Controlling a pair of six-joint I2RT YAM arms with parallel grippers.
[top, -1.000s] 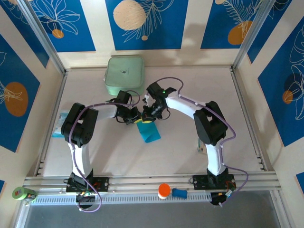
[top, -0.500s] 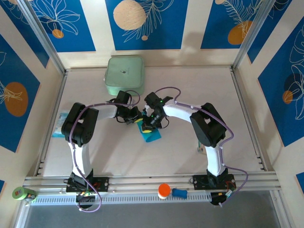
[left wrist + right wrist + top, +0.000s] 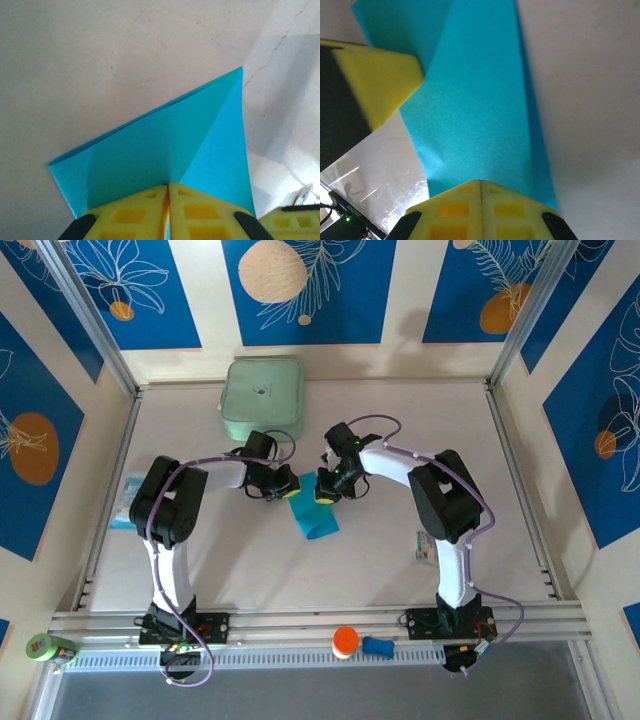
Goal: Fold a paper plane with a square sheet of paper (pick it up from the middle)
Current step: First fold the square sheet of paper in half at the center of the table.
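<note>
As the square sheet of paper (image 3: pixel 316 518) already carries a diagonal crease and doubled layers but has no dart shape yet, the task is judged to be partway through its folding, with one of the earlier folds in hand.

On the left, the left fingers (image 3: pixel 168 192) are seen slightly open, with a narrow gap between the yellow pads. The sheet runs beneath their tips, so it is not taken to be pinched there. From there the cyan sheet is spread away over the pale counter (image 3: pixel 100 60), with a triangular flap marked off by the crease.

In the top view the sheet is found near the middle of the counter, its far end between the two arms and the rest pointing toward the near edge. Whether that far end is lifted clear of the surface cannot be told.

On the right, the right fingers (image 3: pixel 480 186) are closed tight, and the sheet lies under their tips, not held in them.

For the next move, the paper would need to be gripped with care so that the thin sheet is neither torn nor pulled free. The flap would then be laid along its crease and pressed flat.
</note>
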